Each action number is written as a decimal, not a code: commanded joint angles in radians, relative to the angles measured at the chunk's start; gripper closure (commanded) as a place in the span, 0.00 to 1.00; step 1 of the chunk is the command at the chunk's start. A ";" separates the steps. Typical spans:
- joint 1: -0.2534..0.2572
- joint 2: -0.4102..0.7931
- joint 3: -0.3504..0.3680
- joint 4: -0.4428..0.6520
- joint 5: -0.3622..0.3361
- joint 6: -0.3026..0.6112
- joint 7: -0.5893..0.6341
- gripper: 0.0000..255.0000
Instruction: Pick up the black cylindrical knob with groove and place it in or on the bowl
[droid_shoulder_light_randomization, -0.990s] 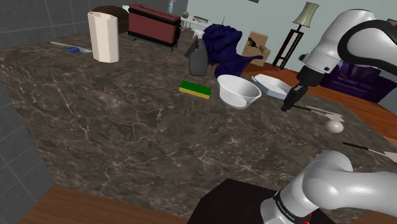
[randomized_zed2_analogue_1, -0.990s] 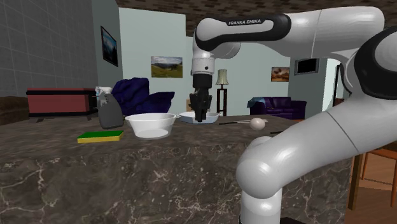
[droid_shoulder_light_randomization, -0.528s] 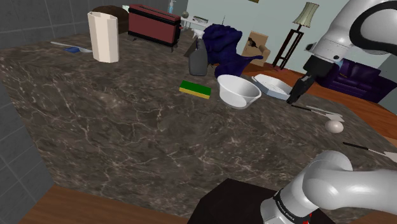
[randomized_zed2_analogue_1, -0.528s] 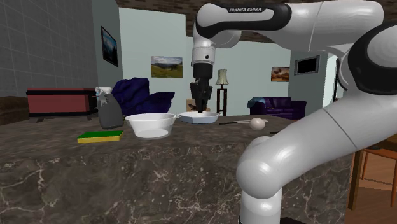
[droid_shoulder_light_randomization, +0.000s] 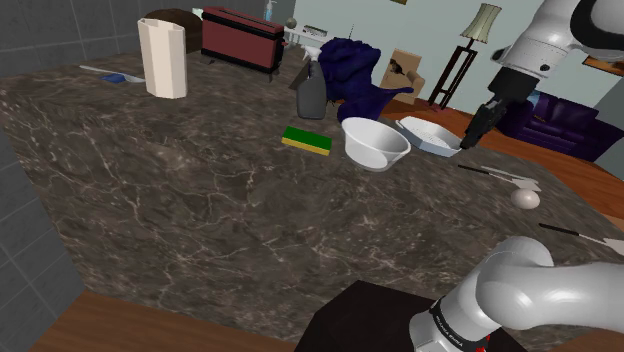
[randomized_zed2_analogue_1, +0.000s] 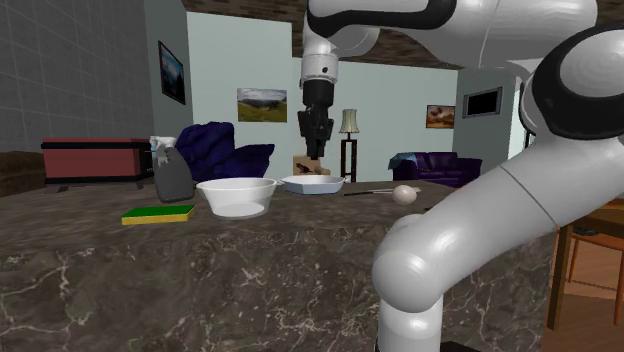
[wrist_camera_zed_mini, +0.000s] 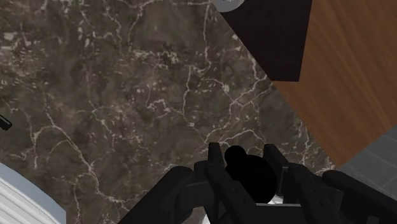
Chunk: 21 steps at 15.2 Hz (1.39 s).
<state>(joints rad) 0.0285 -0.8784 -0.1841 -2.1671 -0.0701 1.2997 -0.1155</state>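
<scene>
the end effector (droid_shoulder_light_randomization: 466, 142) hangs above the desk (droid_shoulder_light_randomization: 200, 210), fingers clamped on the knob (wrist_camera_zed_mini: 249, 177). in the shoulder view the bowl (droid_shoulder_light_randomization: 372, 150) lies at its 9 o'clock, lower down, so the carry likely runs that way

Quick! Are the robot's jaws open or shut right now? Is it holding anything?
Gripper: shut, holding the black knob clasped between its jaws.
</scene>
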 joint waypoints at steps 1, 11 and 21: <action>0.006 0.037 0.005 0.026 0.009 0.010 0.008 1.00; 0.058 0.374 0.048 0.223 0.078 0.149 0.077 1.00; 0.077 0.533 0.063 0.283 0.103 0.249 0.101 1.00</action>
<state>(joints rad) 0.1060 -0.3440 -0.1208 -1.8697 0.0328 1.5351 -0.0135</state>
